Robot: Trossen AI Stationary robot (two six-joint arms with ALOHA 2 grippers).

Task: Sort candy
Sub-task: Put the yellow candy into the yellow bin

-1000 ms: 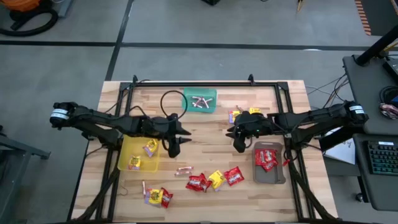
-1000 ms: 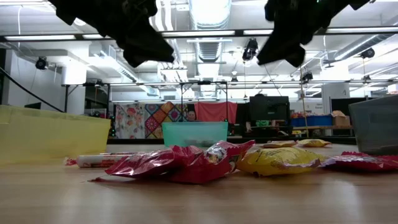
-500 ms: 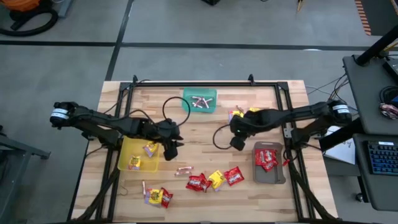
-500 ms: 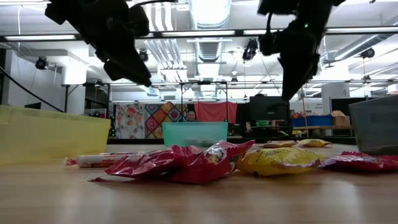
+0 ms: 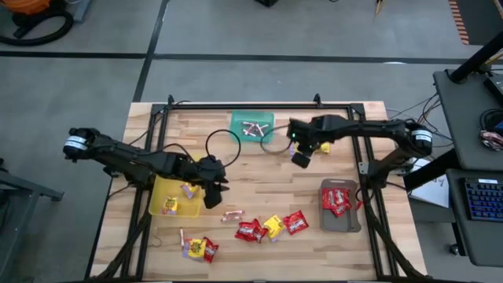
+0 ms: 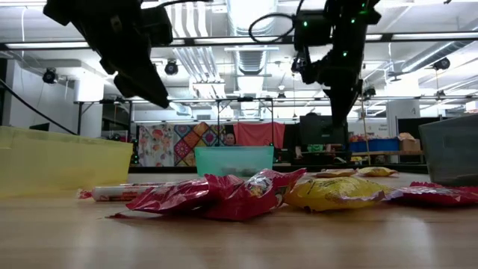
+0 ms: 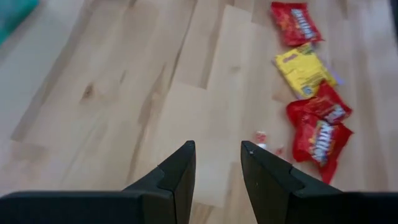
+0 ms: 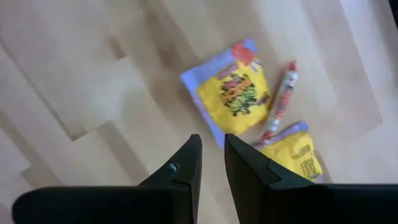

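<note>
Candy lies scattered over a wooden table [image 5: 259,177]: red packets [image 5: 250,230] and a yellow packet [image 5: 273,226] near the front edge, more yellow packets [image 8: 233,93] under the right gripper [image 5: 301,158], whose jaws stand narrowly parted and empty. The left gripper [image 5: 212,198], jaws parted and empty, hovers beside the yellow tray [image 5: 159,206]. A green tray [image 5: 236,132] and grey tray [image 5: 351,224] hold sweets; a workshop with ceiling lights lies beyond
</note>
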